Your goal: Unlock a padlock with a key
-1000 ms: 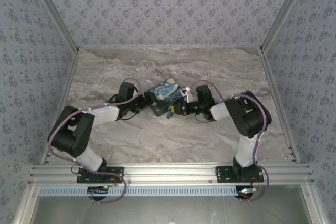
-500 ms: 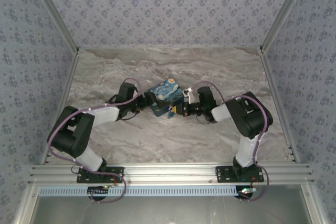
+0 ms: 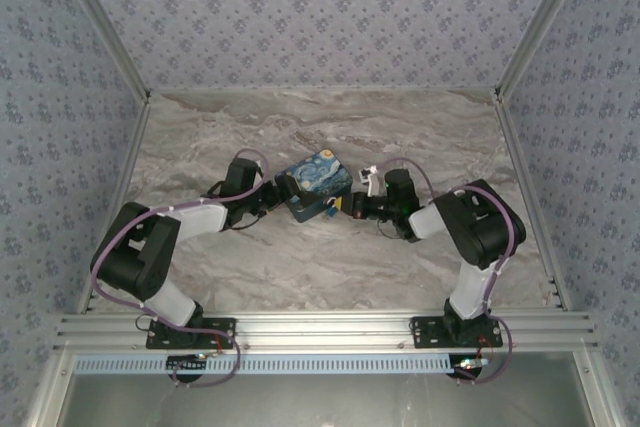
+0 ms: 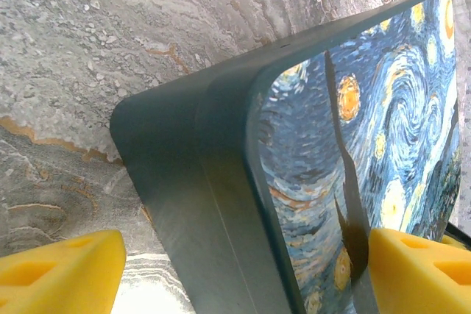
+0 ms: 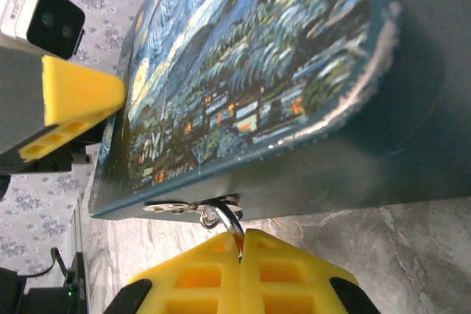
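Observation:
The painted starry-night box (image 3: 313,185) lies mid-table. My left gripper (image 3: 272,194) grips its left end: in the left wrist view the box (image 4: 221,182) fills the space between the yellow fingers (image 4: 66,270) of this gripper (image 4: 246,255). My right gripper (image 3: 343,207) is at the box's near right side. In the right wrist view it (image 5: 241,244) is shut on the padlock, whose silvery shackle (image 5: 229,222) hooks through the box's metal hasp (image 5: 188,207). The padlock's body is hidden behind the fingers. The key is out of view.
The marble table (image 3: 320,267) is walled by patterned panels on three sides. The left arm's yellow finger (image 5: 73,101) and camera (image 5: 40,12) sit against the box's far end in the right wrist view. A metal rail (image 3: 320,332) runs along the near edge.
The right arm's wrist and elbow have shifted to the right, drawing the gripper slightly back from the box. The box and the left arm have stayed put.

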You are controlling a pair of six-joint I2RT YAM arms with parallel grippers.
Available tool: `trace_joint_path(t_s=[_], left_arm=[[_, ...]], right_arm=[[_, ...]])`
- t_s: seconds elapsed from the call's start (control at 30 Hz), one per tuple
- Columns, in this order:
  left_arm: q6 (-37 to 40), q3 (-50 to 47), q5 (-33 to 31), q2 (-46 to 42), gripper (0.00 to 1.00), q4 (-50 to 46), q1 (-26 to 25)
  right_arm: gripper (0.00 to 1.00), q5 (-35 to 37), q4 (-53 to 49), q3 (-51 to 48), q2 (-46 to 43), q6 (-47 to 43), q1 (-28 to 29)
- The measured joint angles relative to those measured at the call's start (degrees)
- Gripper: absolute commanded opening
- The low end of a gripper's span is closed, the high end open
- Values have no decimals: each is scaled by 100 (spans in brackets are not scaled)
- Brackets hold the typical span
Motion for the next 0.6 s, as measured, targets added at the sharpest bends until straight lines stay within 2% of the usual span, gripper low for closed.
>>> trace_joint_path(t_s=[0.3,0.43,0.6], left_arm=[[-22,-24,-26,-24,85,7,0],[-17,-22,-26,-24,85,-7,2],[52,81,24,17,85,-116,76]], right_arm=[[0,463,-424,-264,-817,-31,-17],[0,636,-1213,-289,-1493,-369,-48],[0,905,-2813,-289,-2542,-883,-59]])
